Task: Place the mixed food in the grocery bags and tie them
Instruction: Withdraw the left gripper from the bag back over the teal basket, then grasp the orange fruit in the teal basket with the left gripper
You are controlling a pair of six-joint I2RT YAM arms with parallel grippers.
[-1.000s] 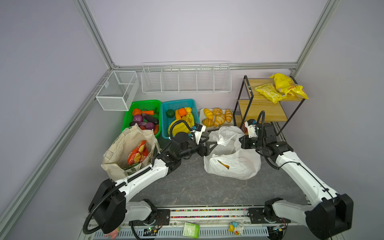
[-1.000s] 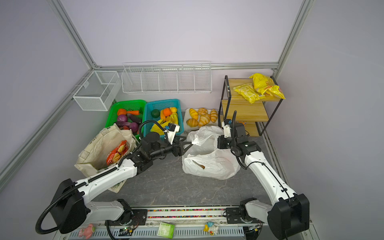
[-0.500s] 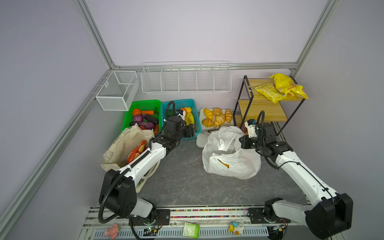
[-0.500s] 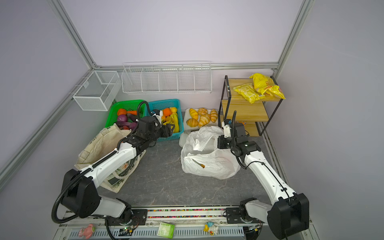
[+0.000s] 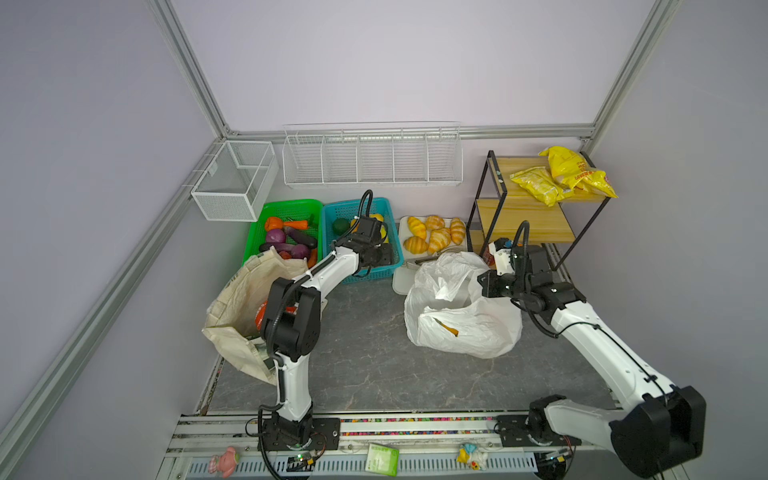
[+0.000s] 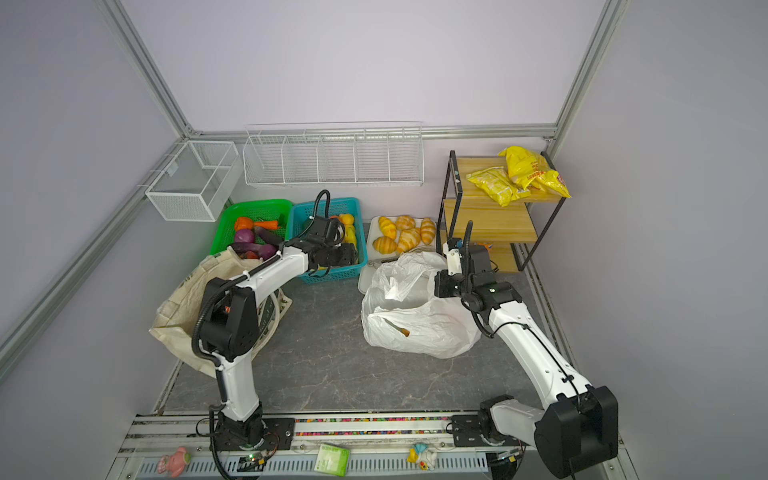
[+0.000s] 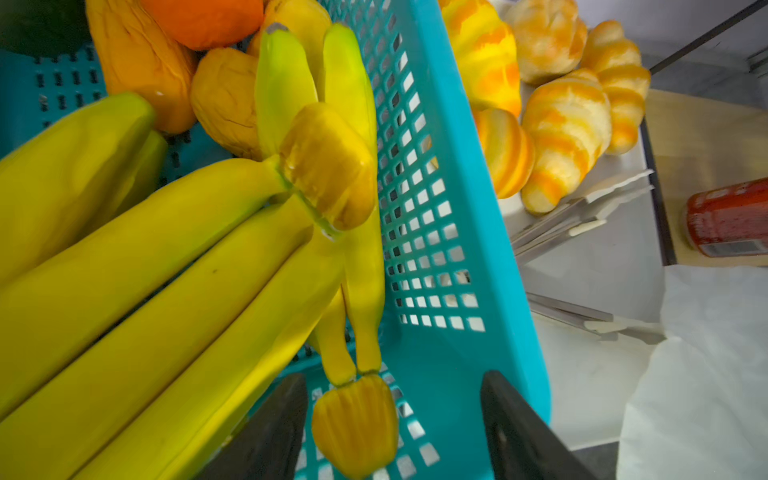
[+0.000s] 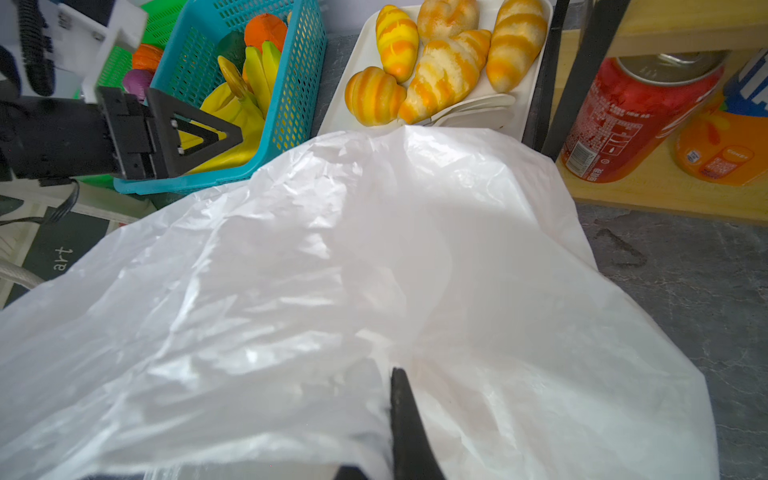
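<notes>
**Left gripper spread over the fruit basket, bag mouth held up on the right**

Across the grey counter [image 5: 374, 357], open room is seen in the middle and towards the front edge. Everything bulky is crowded along the back and the sides.

At the left edge the canvas tote [image 5: 239, 291] is slumped with its mouth turned upward. It is partly hidden by the left arm, and something red is glimpsed inside.

Right of centre the plastic carrier bag [image 5: 469, 332] is spread on the counter. Its rim is pinched and lifted by the right gripper [image 5: 484, 286], fingers pressed together on the film. This is judged to be done so that the mouth stands open for a drop. One orange-tipped item [image 5: 448, 329] is made out through the plastic.

At the back edge the teal basket [image 7: 440, 232] is reached into by the left gripper [image 7: 392, 376]. Its fingers are spread and nothing is clamped, and the stem end of a small banana pair [image 7: 361, 270] lies in the gap. An orange fruit [image 7: 199, 20] is seen deeper in. A pick of yellow fruit is judged to be the step in hand.

The basket's wall stands close beside one finger, and the croissant tray [image 5: 400, 282] lies just beyond it. A straight lift is called for before the clear middle is crossed towards the bag.
</notes>
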